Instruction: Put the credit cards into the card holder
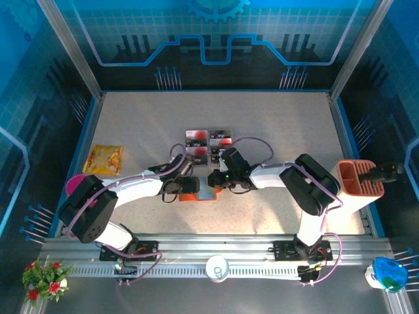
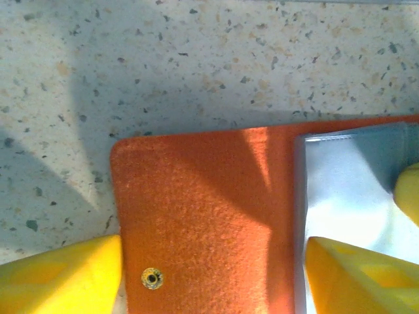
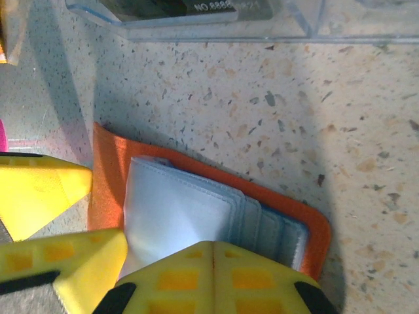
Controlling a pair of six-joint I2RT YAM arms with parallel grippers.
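The card holder (image 1: pixel 191 196) lies open on the table, an orange-red wallet with grey-blue pockets (image 3: pixel 190 209). My left gripper (image 1: pixel 188 178) hangs over its orange flap (image 2: pixel 203 196); the yellow fingers (image 2: pixel 65 275) stand apart on either side of the flap, one at its outer edge, the other over the pocket side. My right gripper (image 3: pixel 213 252) is shut, its tips pressed together on the pockets. The credit cards (image 1: pixel 209 144), dark with red and white patches, lie in a clear tray (image 3: pixel 308 26) just beyond the wallet.
A yellow snack packet (image 1: pixel 105 158) lies at the left. An orange ribbed container (image 1: pixel 359 178) stands at the right edge. A paper cup (image 1: pixel 217 268) sits on the front rail between the arm bases. Both wrists crowd close over the wallet.
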